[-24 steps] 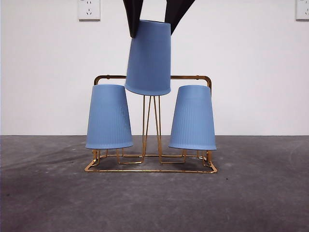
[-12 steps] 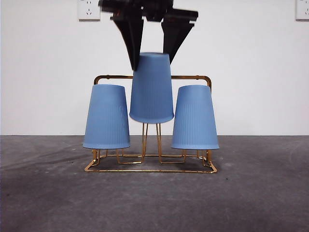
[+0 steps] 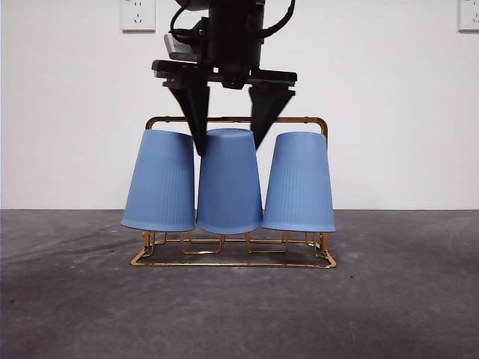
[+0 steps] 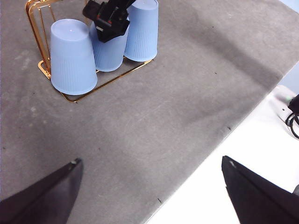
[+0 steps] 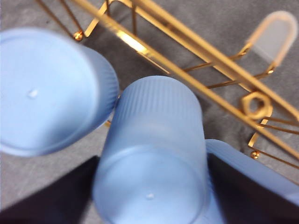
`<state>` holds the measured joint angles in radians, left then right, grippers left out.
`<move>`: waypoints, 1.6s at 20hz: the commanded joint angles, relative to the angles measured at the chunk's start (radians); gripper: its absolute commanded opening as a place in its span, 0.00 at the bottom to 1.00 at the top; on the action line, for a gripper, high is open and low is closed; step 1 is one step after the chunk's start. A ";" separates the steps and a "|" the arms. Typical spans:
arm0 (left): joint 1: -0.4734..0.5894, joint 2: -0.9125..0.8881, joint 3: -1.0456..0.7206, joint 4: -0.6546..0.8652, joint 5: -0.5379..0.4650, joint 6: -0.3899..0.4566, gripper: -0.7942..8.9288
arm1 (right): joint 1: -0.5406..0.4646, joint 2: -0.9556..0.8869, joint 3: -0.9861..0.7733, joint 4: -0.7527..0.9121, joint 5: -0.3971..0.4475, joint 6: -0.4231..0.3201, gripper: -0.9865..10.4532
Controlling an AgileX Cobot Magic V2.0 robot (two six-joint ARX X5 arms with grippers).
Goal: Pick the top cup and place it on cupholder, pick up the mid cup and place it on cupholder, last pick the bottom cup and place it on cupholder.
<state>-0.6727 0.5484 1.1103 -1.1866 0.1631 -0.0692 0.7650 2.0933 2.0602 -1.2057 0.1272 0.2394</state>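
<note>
Currently, right gripper (image 3: pixel 228 142): we find its jaws opening around the middle cup (image 3: pixel 228 183).
Cupholder (image 3: pixel 310 120): carries three cups.
Left gripper (image 4: pixel 149 196): parted, waiting.
Risk: we judge withdrawal may drag neighbouring cups (image 3: pixel 161 183).

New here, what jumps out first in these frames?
Three upside-down blue cups in a tight row on the gold cupholder at the table's middle. The right gripper comes down from above with its black jaws on either side of the middle cup, which sits level with the left cup and the right cup. The left gripper waits apart, open over bare table.
</note>
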 commanded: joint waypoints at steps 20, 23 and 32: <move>-0.008 0.002 0.009 0.146 -0.002 -0.050 0.56 | 0.058 -1.247 -0.785 0.097 -0.010 -0.019 0.54; -0.008 0.002 0.009 0.196 -0.035 -0.067 0.56 | 0.058 -1.528 -1.022 0.192 -0.010 0.023 0.54; -0.008 0.003 0.008 0.208 -0.151 -0.071 0.09 | 0.058 -1.729 -1.152 0.211 -0.047 0.023 0.11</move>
<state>-0.6727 0.5484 1.1103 -0.9932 0.0185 -0.1349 0.8127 0.3599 0.9020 -1.0088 0.0753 0.2554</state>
